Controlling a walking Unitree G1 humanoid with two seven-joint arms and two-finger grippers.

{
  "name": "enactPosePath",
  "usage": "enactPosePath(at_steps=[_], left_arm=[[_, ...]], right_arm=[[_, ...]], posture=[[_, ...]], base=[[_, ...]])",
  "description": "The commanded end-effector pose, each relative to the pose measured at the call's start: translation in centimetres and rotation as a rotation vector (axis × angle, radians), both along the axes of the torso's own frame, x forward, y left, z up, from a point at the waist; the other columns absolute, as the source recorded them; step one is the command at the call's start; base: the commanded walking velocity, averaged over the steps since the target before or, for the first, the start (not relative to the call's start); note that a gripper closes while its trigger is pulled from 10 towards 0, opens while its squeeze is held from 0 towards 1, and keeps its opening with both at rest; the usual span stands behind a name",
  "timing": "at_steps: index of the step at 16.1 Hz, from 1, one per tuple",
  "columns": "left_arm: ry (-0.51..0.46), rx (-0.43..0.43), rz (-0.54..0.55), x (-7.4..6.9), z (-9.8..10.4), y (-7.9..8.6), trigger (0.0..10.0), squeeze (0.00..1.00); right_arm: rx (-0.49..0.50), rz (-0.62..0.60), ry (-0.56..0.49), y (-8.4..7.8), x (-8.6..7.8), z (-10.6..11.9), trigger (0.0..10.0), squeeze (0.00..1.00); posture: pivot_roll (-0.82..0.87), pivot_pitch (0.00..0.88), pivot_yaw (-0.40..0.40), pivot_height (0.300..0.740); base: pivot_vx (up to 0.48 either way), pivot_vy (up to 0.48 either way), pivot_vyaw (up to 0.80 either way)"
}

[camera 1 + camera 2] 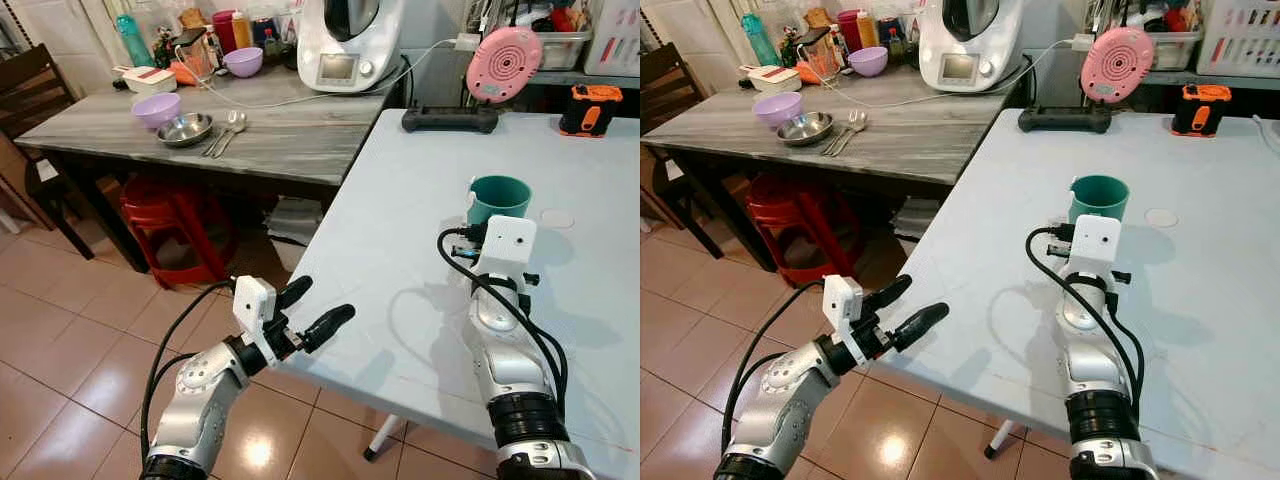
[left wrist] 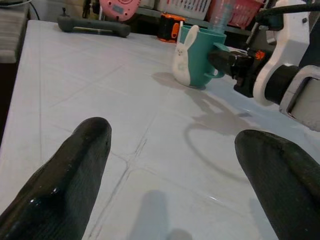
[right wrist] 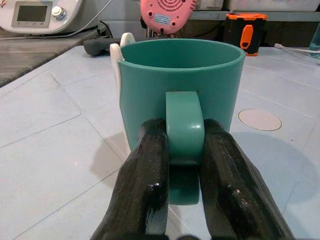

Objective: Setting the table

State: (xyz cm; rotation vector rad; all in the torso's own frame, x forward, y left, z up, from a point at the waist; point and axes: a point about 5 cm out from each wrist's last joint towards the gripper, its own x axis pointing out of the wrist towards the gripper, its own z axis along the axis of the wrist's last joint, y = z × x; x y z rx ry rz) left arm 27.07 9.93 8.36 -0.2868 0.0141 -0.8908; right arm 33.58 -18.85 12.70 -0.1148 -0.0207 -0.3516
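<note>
We see the teal ceramic mug with a white rabbit figure [image 3: 180,90] upright on the pale grey tiled table [image 1: 400,260], our right gripper [image 3: 184,145] pinching its handle between both fingers. Our left gripper [image 1: 315,310] hovers at the table's near edge, fingers spread wide.

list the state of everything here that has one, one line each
teal mug: upright on the white table, looks empty, handle clamped by the right tool
right tool: shut on the mug handle
left tool: open, holding nothing, at the table's near edge
purple bowl: upright on the grey table
steel bowl: upright beside the purple bowl
spoons: lying flat by the steel bowl
</note>
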Motion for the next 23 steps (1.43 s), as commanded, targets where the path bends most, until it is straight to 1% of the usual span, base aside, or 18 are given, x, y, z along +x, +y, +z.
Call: enactPosePath(at_steps=[1, 2, 4, 5, 6, 7, 8, 9, 10, 12, 13, 14, 17, 21, 23], left_arm=[[-0.007, 0.016, 0.0, 0.0, 0.1, 0.5, 10.0, 0.0], [-0.007, 0.024, 0.013, 0.0, 0.1, 0.6, 10.0, 0.0], [-0.021, 0.043, 0.122, 0.6, 0.2, 1.3, 10.0, 0.0], [-0.024, 0.052, 0.15, 0.8, 0.2, 1.5, 10.0, 0.0], [-0.014, 0.081, 0.238, 1.5, 0.1, 2.1, 10.0, 0.0], [0.017, 0.11, 0.364, 2.5, -0.1, 3.0, 10.0, 0.0], [0.04, 0.113, 0.415, 2.8, -0.2, 3.4, 10.0, 0.0], [0.051, 0.104, 0.433, 2.9, -0.2, 3.6, 10.0, 0.0], [0.057, 0.094, 0.43, 3.0, -0.2, 3.5, 10.0, 0.0], [0.054, 0.078, 0.449, 3.3, -0.1, 3.6, 10.0, 0.0], [0.067, 0.046, 0.477, 3.6, 0.0, 3.7, 10.0, 0.0], [0.076, 0.031, 0.492, 3.8, 0.1, 3.8, 10.0, 0.0], [0.071, 0.038, 0.5, 3.9, 0.1, 3.8, 10.0, 0.0], [0.065, 0.038, 0.517, 3.9, 0.1, 4.1, 10.0, 0.0], [0.067, 0.04, 0.521, 3.9, 0.1, 4.1, 10.0, 0.0]], right_arm=[[0.016, 0.017, -0.01, 0.5, 0.2, 0.2, 0.0, 0.0], [0.029, 0.026, -0.016, 0.6, 0.2, 0.2, 0.0, 0.0], [0.045, 0.044, -0.04, 0.6, -0.2, 0.5, 0.0, 0.0], [0.046, 0.05, -0.05, 0.7, -0.3, 0.6, 0.1, 0.0], [0.052, 0.063, -0.065, 0.7, -0.8, 0.7, 9.8, 0.0], [0.064, 0.076, -0.089, 0.5, -1.9, 0.6, 10.0, 0.0], [0.064, 0.092, -0.115, 0.4, -2.7, 0.7, 10.0, 0.0], [0.067, 0.091, -0.101, 0.3, -3.4, 0.3, 10.0, 0.0], [0.069, 0.089, -0.099, 0.2, -3.6, 0.2, 10.0, 0.0], [0.061, 0.086, -0.099, -0.2, -4.3, 0.1, 10.0, 0.0], [0.059, 0.083, -0.103, -0.3, -4.5, 0.2, 10.0, 0.0], [0.061, 0.082, -0.106, -0.4, -4.5, 0.4, 10.0, 0.0], [0.062, 0.076, -0.115, -0.6, -4.4, 0.7, 10.0, 0.0], [0.089, 0.117, -0.118, 0.2, -4.4, 0.7, 10.0, 0.0], [0.073, 0.123, -0.123, 0.5, -4.4, 0.9, 10.0, 0.0]], posture=[[-0.11, 0.0, 0.14, 0.74], [-0.11, 0.0, 0.139, 0.74], [-0.11, 0.0, 0.136, 0.74], [-0.11, 0.0, 0.136, 0.74], [-0.11, 0.0, 0.133, 0.74], [-0.11, 0.0, 0.132, 0.74], [-0.11, 0.0, 0.13, 0.74], [-0.12, 0.0, 0.13, 0.74], [-0.12, 0.0, 0.13, 0.74], [-0.12, 0.0, 0.13, 0.74], [-0.13, 0.0, 0.136, 0.74], [-0.13, 0.0, 0.136, 0.74], [-0.13, 0.0, 0.141, 0.74], [-0.13, 0.0, 0.138, 0.74], [-0.13, 0.0, 0.137, 0.74]], base=[[0.0, 0.0, 0.0], [0.0, 0.0, 0.0], [0.0, 0.0, 0.0], [0.0, 0.0, 0.0], [0.0, 0.0, 0.0], [0.0, 0.0, 0.0], [0.0, 0.0, 0.0], [0.0, 0.0, 0.0], [0.0, 0.0, 0.0], [0.0, 0.0, -0.8], [0.0, 0.0, -0.8], [0.0, 0.255, -0.8], [0.0, 0.286, -0.8], [0.0, 0.301, -0.62], [0.0, 0.319, 0.0]])
